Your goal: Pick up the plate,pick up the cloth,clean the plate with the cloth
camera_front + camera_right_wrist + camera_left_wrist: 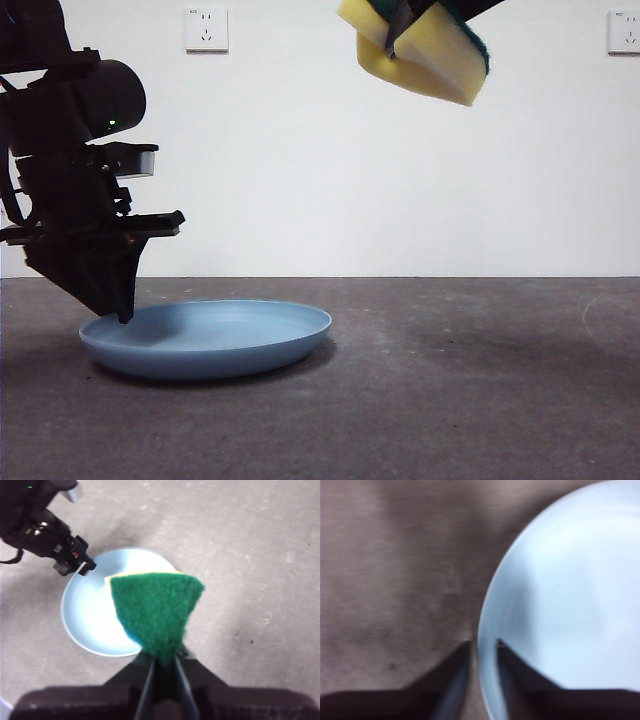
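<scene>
The light-blue plate [230, 338] [570, 595] [92, 615] lies on the dark table, left of centre. My left gripper [124, 316] [483, 643] has come down on the plate's left rim; one jaw is inside the rim and one outside, not yet shut on it. The cloth, a yellow sponge with a green scouring layer [432, 55] [155, 610], hangs high above the table at the upper right. My right gripper [402, 22] [164, 658] is shut on it. In the right wrist view the sponge hides part of the plate.
The left arm [42, 525] reaches over the plate's far side in the right wrist view. Two wall sockets [206, 29] [624, 31] sit on the white wall behind. Grey tabletop [480, 400] stretches right of the plate.
</scene>
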Controlling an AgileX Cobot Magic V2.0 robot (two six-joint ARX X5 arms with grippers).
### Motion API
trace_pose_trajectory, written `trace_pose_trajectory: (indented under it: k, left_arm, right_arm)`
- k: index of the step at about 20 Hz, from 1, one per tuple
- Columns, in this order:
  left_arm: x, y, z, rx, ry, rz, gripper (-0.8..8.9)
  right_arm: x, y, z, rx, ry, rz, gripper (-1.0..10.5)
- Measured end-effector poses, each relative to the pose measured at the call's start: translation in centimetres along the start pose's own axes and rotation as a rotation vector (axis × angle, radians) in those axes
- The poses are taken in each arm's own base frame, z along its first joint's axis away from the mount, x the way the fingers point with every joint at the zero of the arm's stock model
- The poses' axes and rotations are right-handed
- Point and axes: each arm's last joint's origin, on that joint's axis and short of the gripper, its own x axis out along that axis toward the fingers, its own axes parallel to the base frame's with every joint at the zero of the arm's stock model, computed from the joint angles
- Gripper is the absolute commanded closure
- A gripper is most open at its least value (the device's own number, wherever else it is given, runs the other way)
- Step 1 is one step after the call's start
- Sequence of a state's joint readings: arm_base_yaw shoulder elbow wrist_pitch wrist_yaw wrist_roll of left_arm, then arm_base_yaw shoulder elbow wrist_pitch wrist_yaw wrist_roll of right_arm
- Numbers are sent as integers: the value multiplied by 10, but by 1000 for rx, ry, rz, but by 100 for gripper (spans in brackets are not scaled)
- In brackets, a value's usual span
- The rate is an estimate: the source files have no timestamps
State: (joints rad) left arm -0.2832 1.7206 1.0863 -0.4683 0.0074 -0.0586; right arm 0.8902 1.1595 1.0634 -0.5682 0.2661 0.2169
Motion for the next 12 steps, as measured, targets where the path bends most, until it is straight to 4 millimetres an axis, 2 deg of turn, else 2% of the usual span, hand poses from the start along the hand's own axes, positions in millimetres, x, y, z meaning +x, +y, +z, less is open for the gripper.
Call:
trace_pose_trajectory:
  k: [5, 7, 9, 12]
  left_arm:
    - [-1, 1, 0, -3, -2, 2, 400]
    - [-12, 0, 2, -8, -32, 0, 400]
    - [-42, -1, 5, -15, -114, -7, 401]
    - [-99, -1, 3, -18, -268, -18, 402]
  right_arm:
    - [3, -12, 2, 32, -2, -41, 963]
    - [9, -21, 4, 55, 3, -73, 963]
    - [23, -30, 3, 74, 41, -115, 962]
    - [48, -40, -1, 91, 106, -165, 963]
